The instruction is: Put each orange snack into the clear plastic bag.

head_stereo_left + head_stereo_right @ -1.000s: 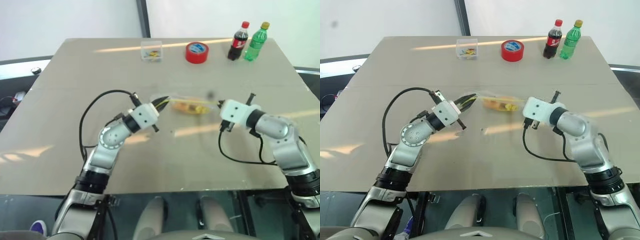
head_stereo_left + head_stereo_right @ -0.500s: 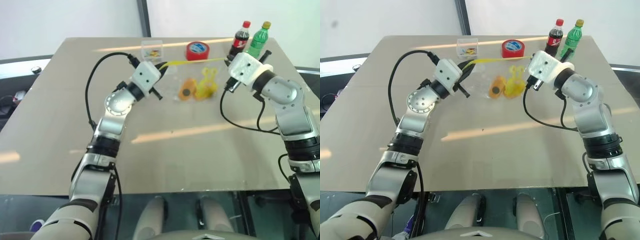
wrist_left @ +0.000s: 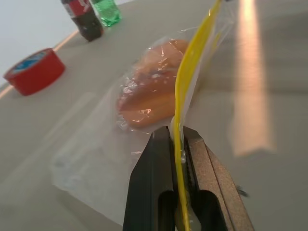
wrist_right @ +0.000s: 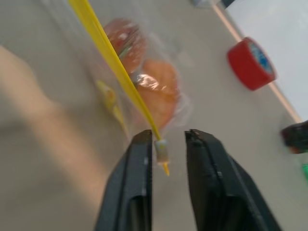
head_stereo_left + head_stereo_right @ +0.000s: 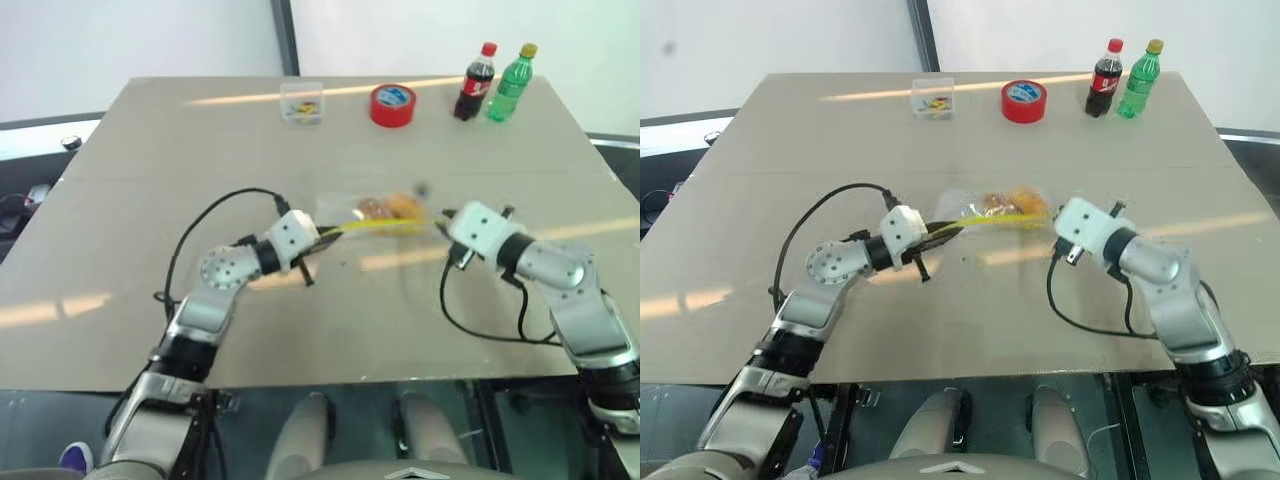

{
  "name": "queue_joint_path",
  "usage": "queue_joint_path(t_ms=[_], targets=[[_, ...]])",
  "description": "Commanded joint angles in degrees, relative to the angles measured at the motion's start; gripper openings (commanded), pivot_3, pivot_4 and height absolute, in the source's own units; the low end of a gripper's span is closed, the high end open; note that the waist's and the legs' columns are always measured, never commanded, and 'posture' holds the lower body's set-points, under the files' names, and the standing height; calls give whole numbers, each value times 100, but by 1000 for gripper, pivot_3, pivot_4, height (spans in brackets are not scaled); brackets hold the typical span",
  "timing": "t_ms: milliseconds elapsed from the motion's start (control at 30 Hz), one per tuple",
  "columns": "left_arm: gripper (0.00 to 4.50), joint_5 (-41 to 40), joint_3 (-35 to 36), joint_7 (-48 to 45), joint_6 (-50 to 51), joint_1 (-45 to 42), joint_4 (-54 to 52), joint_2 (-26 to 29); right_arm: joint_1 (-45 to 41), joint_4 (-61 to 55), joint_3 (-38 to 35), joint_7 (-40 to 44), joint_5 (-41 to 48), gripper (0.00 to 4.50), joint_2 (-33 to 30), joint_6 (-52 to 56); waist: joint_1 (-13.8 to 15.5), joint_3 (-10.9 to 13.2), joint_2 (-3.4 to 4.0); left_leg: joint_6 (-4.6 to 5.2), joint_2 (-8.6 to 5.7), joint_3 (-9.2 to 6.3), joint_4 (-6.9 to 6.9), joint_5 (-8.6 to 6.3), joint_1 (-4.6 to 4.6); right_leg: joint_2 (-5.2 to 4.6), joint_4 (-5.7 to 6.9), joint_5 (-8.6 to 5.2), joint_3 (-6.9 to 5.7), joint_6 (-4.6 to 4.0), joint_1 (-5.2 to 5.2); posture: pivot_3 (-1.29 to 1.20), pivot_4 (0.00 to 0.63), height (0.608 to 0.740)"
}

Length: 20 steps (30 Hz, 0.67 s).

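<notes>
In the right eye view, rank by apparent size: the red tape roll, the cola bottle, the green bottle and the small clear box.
1. Red tape roll.
2-3. Dark cola bottle with red cap and green plastic bottle with yellow cap: look alike, no ranking.
4. Small clear rigid box holding coloured bits, though close to the bottles in area.

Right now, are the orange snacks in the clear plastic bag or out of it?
In. Both orange snacks show through the clear plastic bag, behind its yellow seal strip.
</notes>
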Motion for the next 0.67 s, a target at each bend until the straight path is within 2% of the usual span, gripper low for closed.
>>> queue_joint_path(t_ms=[33, 133, 167, 200, 233, 267, 500, 667], targets=[[1783, -405, 227, -320, 303, 128, -575, 218, 155, -499, -233, 117, 234, 2838, -73, 212, 2, 0, 0, 0, -1, 0, 1, 0, 2, -1, 4, 0, 0, 0, 1, 0, 150, 740], [3068, -825, 458, -563, 711, 392, -936, 464, 499, -832, -639, 331, 623, 4232, -265, 491, 3, 0, 0, 0, 1, -3, 1, 0, 6, 0, 10, -1, -1, -1, 2, 0, 150, 740], [3390, -1068, 606, -645, 938, 527, -1098, 565, 667, -944, -856, 446, 785, 4465, -371, 558, 4, 0, 0, 0, 2, -3, 1, 0, 6, 0, 10, -1, -2, -1, 2, 0, 150, 740], [3606, -1317, 784, -705, 1201, 686, -1255, 684, 845, -1047, -1121, 555, 995, 4500, -445, 658, 5, 0, 0, 0, 2, -2, 1, 0, 5, -1, 10, -1, -1, -1, 2, 0, 150, 740], [4195, -1487, 907, -733, 1401, 798, -1376, 766, 969, -1119, -1295, 618, 1145, 4500, -509, 724, 3, 0, 0, 0, 5, -3, 1, 0, 4, -3, 6, -2, -1, 0, 3, 0, 150, 740], [4486, -1624, 1094, -732, 1566, 962, -1475, 885, 1119, -1220, -1591, 716, 1414, 4500, -528, 808, 4, 0, 0, 0, 6, -2, 1, 0, 7, -2, 3, -2, -1, 0, 7, 0, 150, 740], [4486, -2175, 2182, -862, 2111, 1751, -1621, 1466, 1859, -1599, -3079, 1133, 2831, 4500, -594, 1144, 17, 3, 1, 1, 14, -4, -4, -2, 38, 0, -6, -3, -6, 0, 42, 0, 150, 740], [4486, -2363, 2527, -940, 2352, 2080, -1707, 1690, 2157, -1700, -3483, 1227, 3301, 4500, -783, 1173, 34, 7, 6, 9, 25, -5, -25, -8, 111, 1, -65, -5, -15, 0, 133, 0, 150, 740]])
